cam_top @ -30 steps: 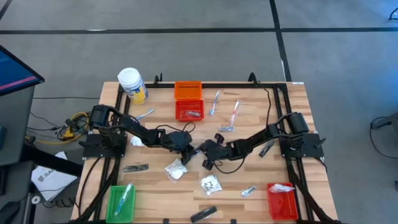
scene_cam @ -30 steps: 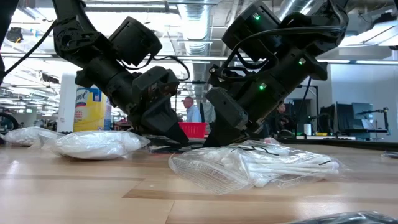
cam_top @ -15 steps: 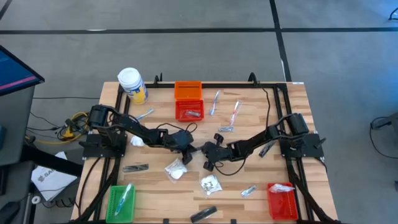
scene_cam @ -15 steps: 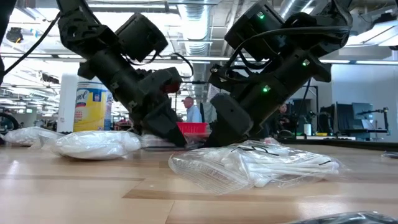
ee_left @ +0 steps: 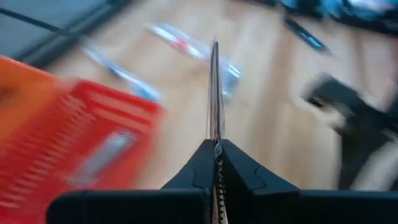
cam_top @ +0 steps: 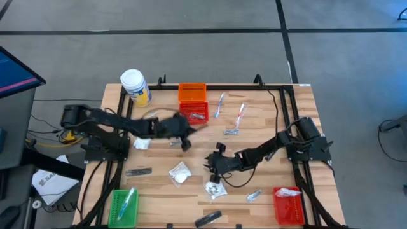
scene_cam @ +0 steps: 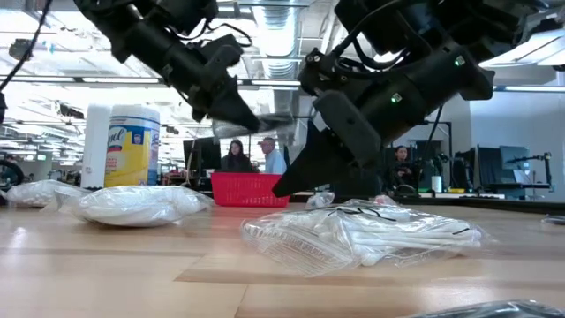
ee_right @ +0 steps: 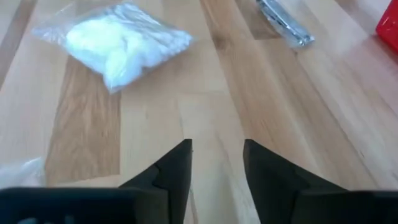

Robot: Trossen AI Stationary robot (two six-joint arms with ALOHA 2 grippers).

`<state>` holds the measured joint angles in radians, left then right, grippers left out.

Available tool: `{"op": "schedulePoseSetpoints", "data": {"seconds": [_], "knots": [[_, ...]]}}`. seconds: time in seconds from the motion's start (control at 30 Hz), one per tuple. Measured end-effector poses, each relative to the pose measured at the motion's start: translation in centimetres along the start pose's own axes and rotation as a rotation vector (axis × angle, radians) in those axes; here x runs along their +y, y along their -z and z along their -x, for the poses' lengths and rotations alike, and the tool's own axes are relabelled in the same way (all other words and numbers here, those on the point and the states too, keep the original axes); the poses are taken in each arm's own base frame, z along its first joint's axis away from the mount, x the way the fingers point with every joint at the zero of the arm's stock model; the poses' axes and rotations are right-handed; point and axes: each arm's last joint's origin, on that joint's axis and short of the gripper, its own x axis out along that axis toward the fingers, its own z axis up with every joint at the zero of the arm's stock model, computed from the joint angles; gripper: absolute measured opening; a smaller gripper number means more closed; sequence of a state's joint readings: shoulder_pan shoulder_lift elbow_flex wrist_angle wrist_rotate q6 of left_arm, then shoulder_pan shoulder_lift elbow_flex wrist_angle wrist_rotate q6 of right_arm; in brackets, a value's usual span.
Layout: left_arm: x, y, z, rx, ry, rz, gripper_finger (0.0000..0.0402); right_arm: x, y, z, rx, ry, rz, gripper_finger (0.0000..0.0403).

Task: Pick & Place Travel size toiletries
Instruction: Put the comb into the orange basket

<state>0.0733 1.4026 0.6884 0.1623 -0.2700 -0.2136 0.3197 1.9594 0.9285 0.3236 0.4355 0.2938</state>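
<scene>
- Two arms at work over the wooden table (cam_top: 331, 191); we use the high view for placement.
- Left gripper (cam_top: 185, 144) sits left of frame centre, just below the red basket (cam_top: 194, 113) that lies under the orange basket (cam_top: 193, 93).
- In the left wrist view its fingers (ee_left: 202, 168) are pinched tight on a thin flat sachet (ee_left: 214, 93), seen edge-on and sticking straight out from the tips. We can't tell more about it; the view is smeared.
- Right gripper (cam_top: 214, 164) is low, right of centre, just above a clear packet (cam_top: 215, 187) in the lower middle.
- Right wrist view: fingers (ee_right: 176, 167) stand partly apart, bare wood between them, nothing held. A white packet (ee_right: 118, 43) lies ahead of it, and a foil sachet (ee_right: 283, 23) off to one side.
- Toiletries are scattered:
  - another white packet (cam_top: 180, 173) lower centre-left
  - dark tube (cam_top: 138, 171) at lower left
  - dark tube (cam_top: 208, 219) at the bottom edge
  - foil sachet (cam_top: 254, 195) lower right
  - two clear sticks (cam_top: 220, 102) (cam_top: 240, 114) upper centre
  - silver sachet (cam_top: 230, 131) just below them
- Green basket (cam_top: 124, 207) at bottom left and a second red basket (cam_top: 288, 203) at bottom right each hold an item.
- White jar with yellow label (cam_top: 135, 86) stands at the table's upper left.
- Low view: clear packet in front, both arms above it, people in the room behind.
</scene>
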Motion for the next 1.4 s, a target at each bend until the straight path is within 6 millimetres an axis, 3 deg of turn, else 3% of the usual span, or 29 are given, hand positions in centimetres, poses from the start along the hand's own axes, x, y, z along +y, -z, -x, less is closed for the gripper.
{"op": "schedulePoseSetpoints", "data": {"seconds": [0.23, 0.4, 0.6, 0.9, 1.03, 1.23, 1.4], "knots": [[5.9, -2.9, 2.2, -0.103, -0.167, 0.01, 0.0002, -0.2, -0.2, -0.1, -0.006, 0.008, -0.003, 0.0159], [9.8, -4.4, 2.1, -0.13, -0.225, 0.058, 0.0002, -0.5, -0.2, -0.2, -0.002, 0.015, -0.004, 0.0158], [13.2, -7.1, 0.4, -0.063, -0.288, 0.05, 0.0003, -0.4, -0.2, -0.1, -0.002, 0.014, -0.003, 0.0149], [17.3, -11.1, -3.9, 0.091, -0.32, -0.119, 0.0003, -0.4, 0.0, -0.1, 0.029, -0.001, 0.009, 0.0136], [19.3, -10.8, -6.2, 0.174, -0.325, -0.135, 0.0003, -0.2, 0.2, 0.0, 0.046, -0.002, 0.022, 0.0133], [21.7, -7.5, -9.5, 0.296, -0.272, -0.089, 0.0002, -0.1, 0.5, 0.1, 0.062, -0.004, 0.028, 0.0134], [22.7, -5.3, -10.9, 0.379, -0.26, -0.062, 0.0003, -0.1, 0.6, 0.1, 0.077, 0.002, 0.024, 0.013]]}}
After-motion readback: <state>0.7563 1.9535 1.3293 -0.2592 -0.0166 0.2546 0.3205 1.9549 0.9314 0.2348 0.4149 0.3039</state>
